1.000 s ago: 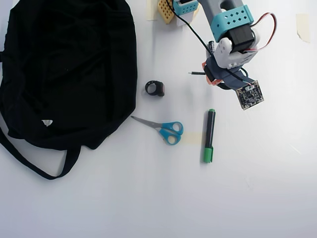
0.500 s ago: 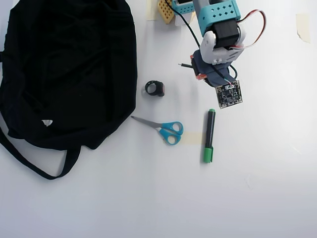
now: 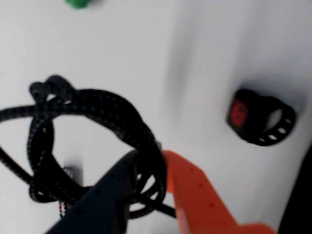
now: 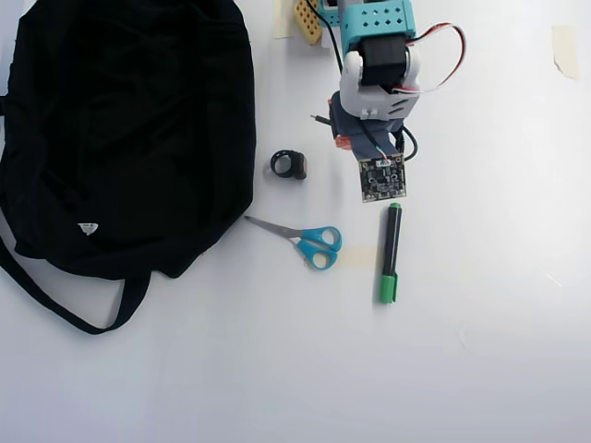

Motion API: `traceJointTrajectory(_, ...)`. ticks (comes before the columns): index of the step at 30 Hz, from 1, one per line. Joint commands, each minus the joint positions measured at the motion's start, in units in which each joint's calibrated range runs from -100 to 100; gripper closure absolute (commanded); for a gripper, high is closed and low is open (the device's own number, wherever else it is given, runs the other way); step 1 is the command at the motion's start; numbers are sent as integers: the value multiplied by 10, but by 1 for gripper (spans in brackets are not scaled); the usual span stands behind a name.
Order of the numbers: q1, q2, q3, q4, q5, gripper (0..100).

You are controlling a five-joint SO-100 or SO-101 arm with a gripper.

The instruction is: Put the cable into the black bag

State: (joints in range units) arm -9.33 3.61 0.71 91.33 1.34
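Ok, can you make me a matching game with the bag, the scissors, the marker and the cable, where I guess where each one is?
Things:
1. bag
2. scissors
3. marker
4. cable

Places, as the overhead view shows them:
A. pinched in the gripper
B. lying below the arm's camera board
C. filling the left side of the table
D. between the bag and the marker

Pairs: 1-C, 2-D, 3-B, 4-A

Overhead view straight down, far, wrist view close, both showing ring clip (image 3: pixel 261 118) (image 4: pixel 289 165)
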Motion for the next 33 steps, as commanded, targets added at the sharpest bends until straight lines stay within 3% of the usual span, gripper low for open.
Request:
traceJointTrajectory(1,37,-59,-24,5,5,98)
traceJointTrajectory(18,227,-112,-27,58,5,98)
traceJointTrajectory(33,465,-168,-34,60,0,98)
